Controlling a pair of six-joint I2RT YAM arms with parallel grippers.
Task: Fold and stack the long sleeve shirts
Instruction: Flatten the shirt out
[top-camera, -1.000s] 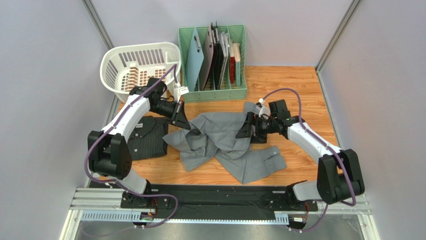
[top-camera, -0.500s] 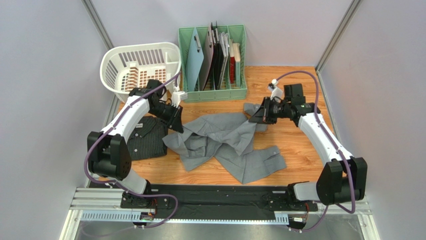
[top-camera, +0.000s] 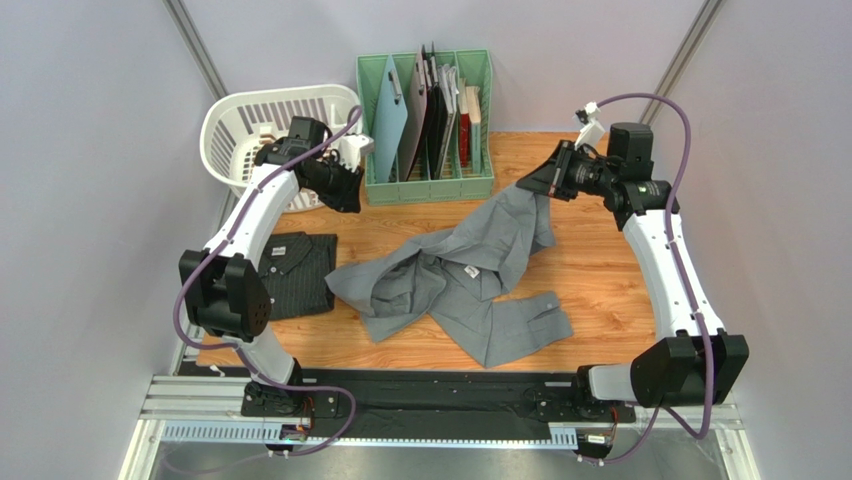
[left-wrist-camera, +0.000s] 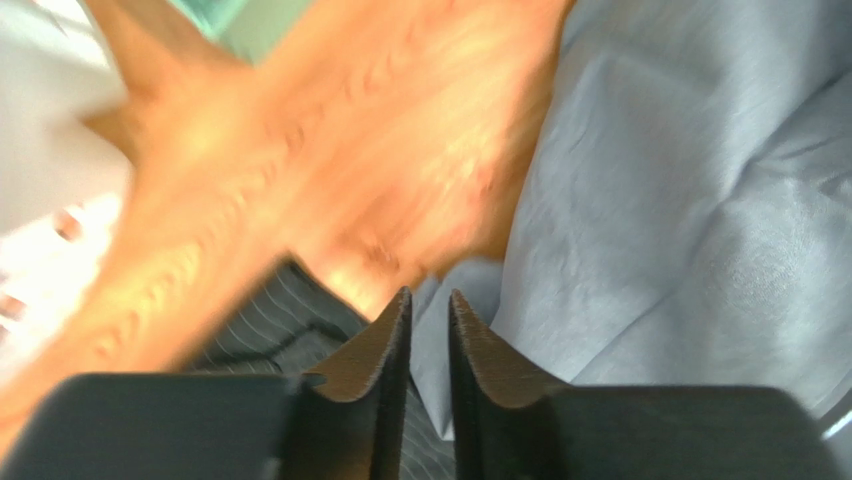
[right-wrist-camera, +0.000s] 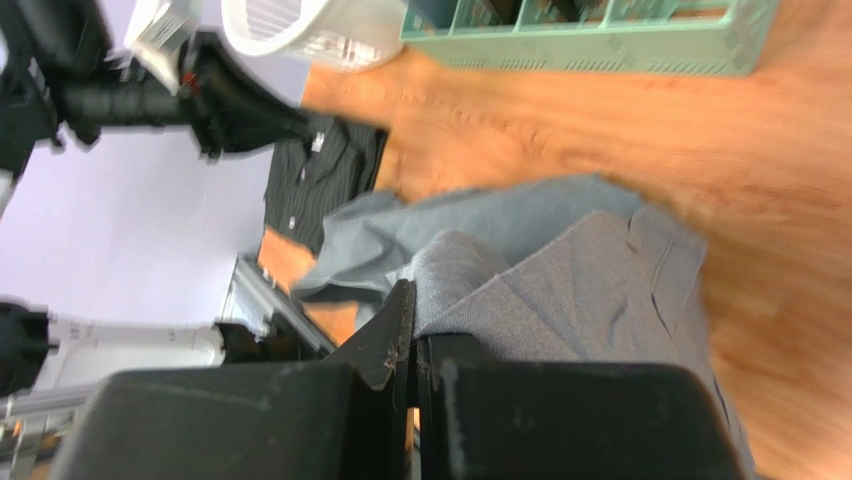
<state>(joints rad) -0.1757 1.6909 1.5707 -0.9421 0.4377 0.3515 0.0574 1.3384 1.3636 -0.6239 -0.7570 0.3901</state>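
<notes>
**Grey shirt hangs from one corner only**

At two o'clock, the right gripper (top-camera: 541, 181) pinches the grey shirt (top-camera: 455, 280), trailing toward seven. Left gripper (top-camera: 348, 196), nearly closed, holds nothing; one-sided pulling could drag or bunch it. Pinstriped shirt (top-camera: 295, 274) lies folded at nine on the counter (top-camera: 590, 265).

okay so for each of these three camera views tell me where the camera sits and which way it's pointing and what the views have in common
Top external: fixed above and behind the arms, looking down at the table; both arms show whole.
Left wrist: on the left arm, looking past the left gripper, jaws nearly together with nothing between them, down at the grey shirt and striped shirt.
Right wrist: on the right arm, looking across the table past the right gripper, shut on grey cloth; the left arm shows too.
Shared: all three show both shirts.
</notes>
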